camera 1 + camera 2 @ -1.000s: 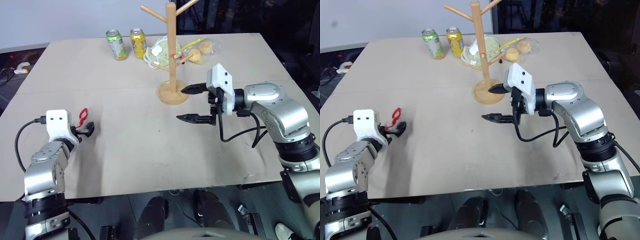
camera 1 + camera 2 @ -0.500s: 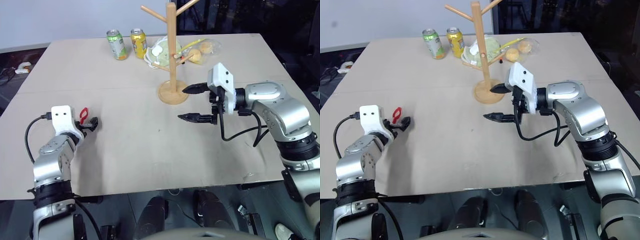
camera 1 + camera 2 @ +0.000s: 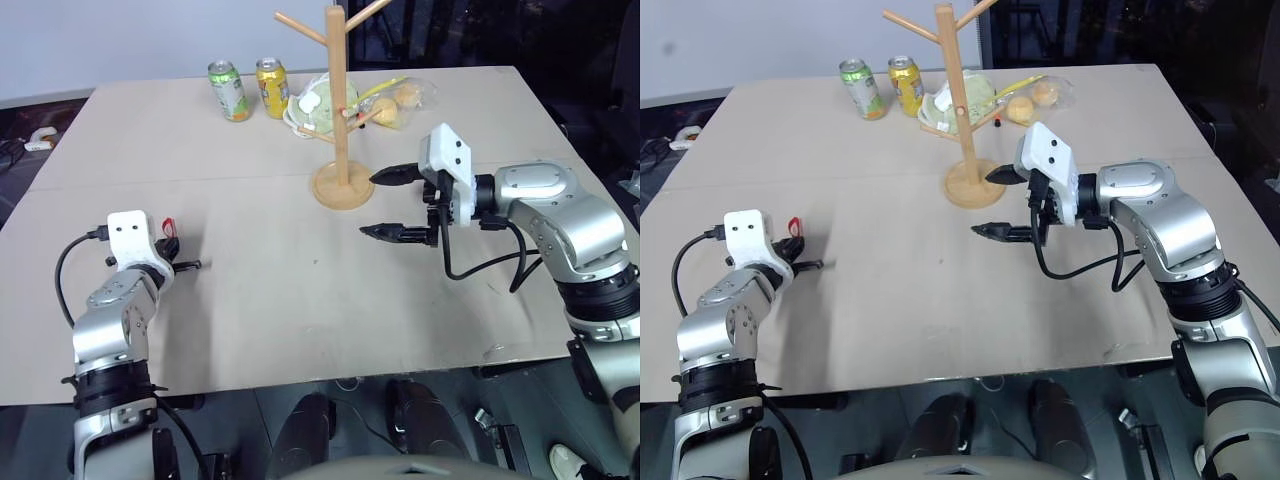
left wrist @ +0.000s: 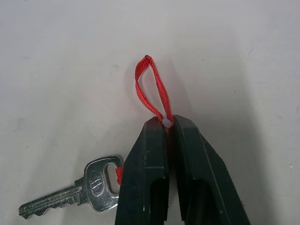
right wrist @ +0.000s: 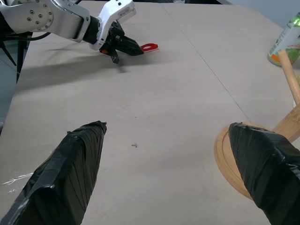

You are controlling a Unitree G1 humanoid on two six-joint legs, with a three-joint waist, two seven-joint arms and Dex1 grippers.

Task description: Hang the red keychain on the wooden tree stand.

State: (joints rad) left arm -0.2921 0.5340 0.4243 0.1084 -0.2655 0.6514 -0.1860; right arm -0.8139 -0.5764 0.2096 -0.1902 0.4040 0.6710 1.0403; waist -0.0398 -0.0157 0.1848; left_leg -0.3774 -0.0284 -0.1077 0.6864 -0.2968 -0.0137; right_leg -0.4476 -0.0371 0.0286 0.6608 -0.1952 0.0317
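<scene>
The red keychain (image 4: 149,89) lies on the table at the near left, its red strap loop pinched between the fingertips of my left gripper (image 4: 167,123), which is shut on it. Its silver key (image 4: 79,187) lies flat beside the black fingers (image 4: 145,164). From above, the left gripper (image 3: 172,252) sits low on the table with a bit of red keychain (image 3: 167,225) showing. The wooden tree stand (image 3: 343,110) stands upright at mid-table. My right gripper (image 3: 383,205) hovers just right of its round base (image 5: 234,159), open and empty.
Two drink cans (image 3: 229,90) (image 3: 271,86) stand at the far side of the table. A clear plastic bag of fruit (image 3: 385,95) lies behind the stand. Bare tabletop (image 3: 280,260) stretches between the two grippers.
My left gripper has shut on the keychain's red loop, which now lies lower against the fingers. The right arm has held still.
</scene>
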